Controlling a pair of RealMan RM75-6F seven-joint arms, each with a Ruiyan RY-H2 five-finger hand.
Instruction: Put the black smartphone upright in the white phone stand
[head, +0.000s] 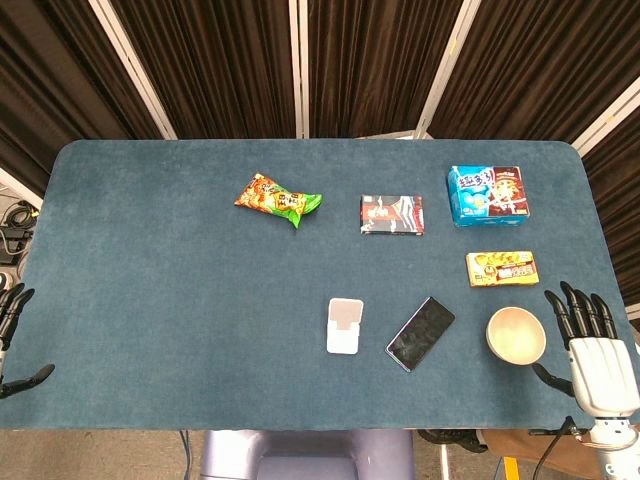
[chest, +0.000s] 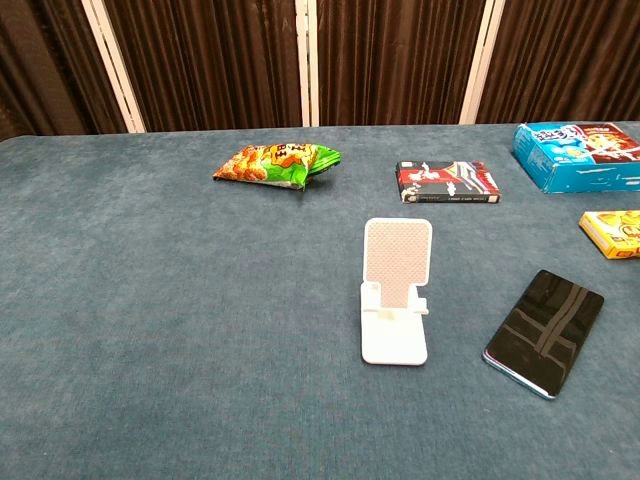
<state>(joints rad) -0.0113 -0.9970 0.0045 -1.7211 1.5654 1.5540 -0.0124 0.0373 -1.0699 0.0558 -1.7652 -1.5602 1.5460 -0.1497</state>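
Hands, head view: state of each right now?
Left hand: open, holding nothing, only partly in frame at the table's edge.
Right hand: open, fingers spread, holding nothing, beside the bowl.

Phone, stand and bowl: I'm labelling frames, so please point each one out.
black smartphone (head: 421, 333): head view, middle of its screen.
white phone stand (chest: 397, 258): chest view, centre of its back plate.
bowl (head: 516, 333): head view, inside bottom.
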